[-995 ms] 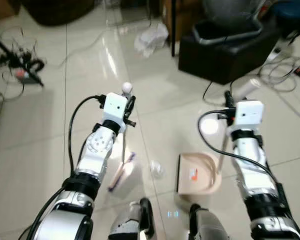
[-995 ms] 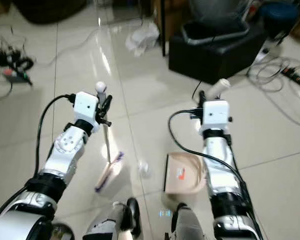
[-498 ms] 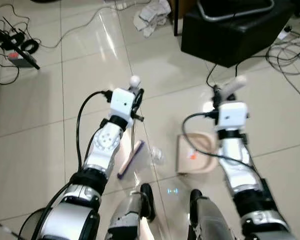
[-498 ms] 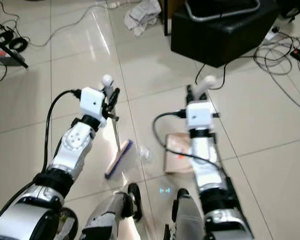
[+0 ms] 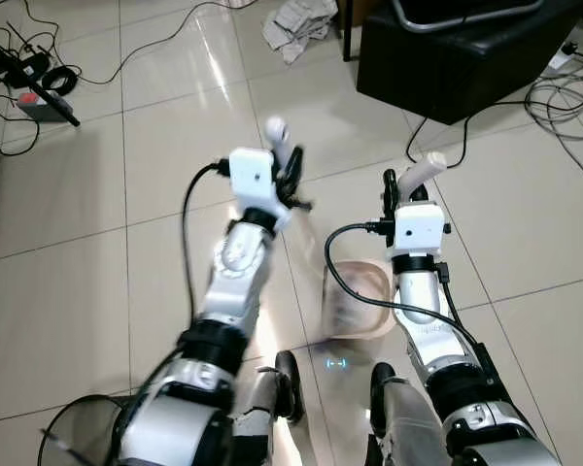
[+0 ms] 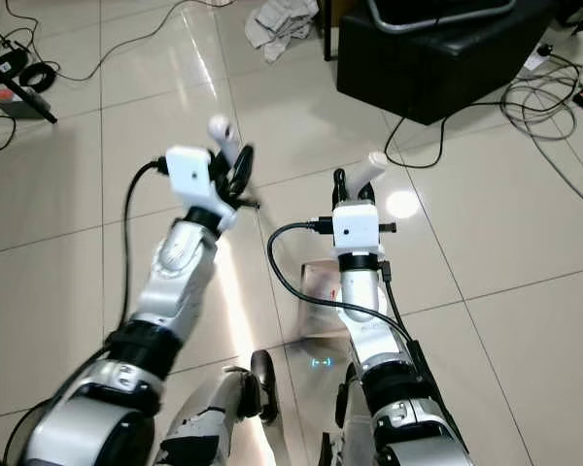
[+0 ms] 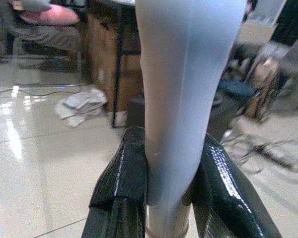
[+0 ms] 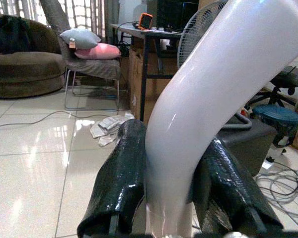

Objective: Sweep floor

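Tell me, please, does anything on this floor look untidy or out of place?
Yes. A crumpled rag lies loose on the tiles by the black box, and cables sprawl over the floor at the right. More cords lie at the far left. The dustpan rests flat on the floor by the right arm.

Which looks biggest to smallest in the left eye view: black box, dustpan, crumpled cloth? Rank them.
1. black box, though cut off by the frame edge.
2. dustpan, blurred and partly hidden by the right arm.
3. crumpled cloth, farther from the camera, so unsure.
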Tool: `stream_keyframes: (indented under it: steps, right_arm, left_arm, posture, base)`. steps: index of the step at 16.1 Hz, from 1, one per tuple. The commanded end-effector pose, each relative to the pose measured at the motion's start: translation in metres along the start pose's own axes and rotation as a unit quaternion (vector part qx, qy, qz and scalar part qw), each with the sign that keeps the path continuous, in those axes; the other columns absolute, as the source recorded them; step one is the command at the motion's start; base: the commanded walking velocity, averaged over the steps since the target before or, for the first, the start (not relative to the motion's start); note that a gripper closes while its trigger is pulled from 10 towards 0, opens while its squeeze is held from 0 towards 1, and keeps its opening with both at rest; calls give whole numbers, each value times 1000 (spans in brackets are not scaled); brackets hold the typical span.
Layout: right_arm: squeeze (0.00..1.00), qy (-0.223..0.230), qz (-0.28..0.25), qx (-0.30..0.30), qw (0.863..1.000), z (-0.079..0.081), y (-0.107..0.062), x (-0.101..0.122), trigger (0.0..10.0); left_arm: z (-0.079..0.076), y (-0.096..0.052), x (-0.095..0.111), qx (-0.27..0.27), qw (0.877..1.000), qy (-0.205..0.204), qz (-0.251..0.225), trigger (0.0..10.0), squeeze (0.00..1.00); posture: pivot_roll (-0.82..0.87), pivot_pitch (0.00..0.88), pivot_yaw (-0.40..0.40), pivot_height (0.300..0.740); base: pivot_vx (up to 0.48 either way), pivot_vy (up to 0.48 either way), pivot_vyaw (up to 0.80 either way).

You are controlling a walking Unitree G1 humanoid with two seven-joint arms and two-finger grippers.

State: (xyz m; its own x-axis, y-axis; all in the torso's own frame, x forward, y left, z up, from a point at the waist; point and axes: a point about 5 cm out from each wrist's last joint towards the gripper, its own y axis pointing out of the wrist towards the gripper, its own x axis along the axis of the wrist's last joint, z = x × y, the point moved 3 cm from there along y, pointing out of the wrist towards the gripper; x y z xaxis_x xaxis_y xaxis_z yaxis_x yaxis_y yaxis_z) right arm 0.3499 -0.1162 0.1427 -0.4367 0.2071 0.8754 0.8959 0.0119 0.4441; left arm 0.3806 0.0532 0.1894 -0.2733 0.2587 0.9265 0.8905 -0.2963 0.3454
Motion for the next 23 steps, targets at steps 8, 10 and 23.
stream_keyframes:
  steps: [8,10,23]
  right_arm:
    - [0,52,-46,-87,994,-37,14,19,10000]
    - [0,60,-61,-95,992,-46,15,27,10000]
    - [0,121,-56,-97,986,-107,24,80,10000]
  left_arm:
    - [-2,12,54,-152,985,73,-39,10000,0]
    - [4,16,65,-165,981,89,-48,10000,0]
    - [119,-26,38,15,983,180,39,10000,0]
  posture:
    - [39,253,160,740]
    - [12,237,162,740]
    - [-57,110,131,740]
  base:
    - [0,0,0]
    - [0,0,0]
    - [0,0,0]
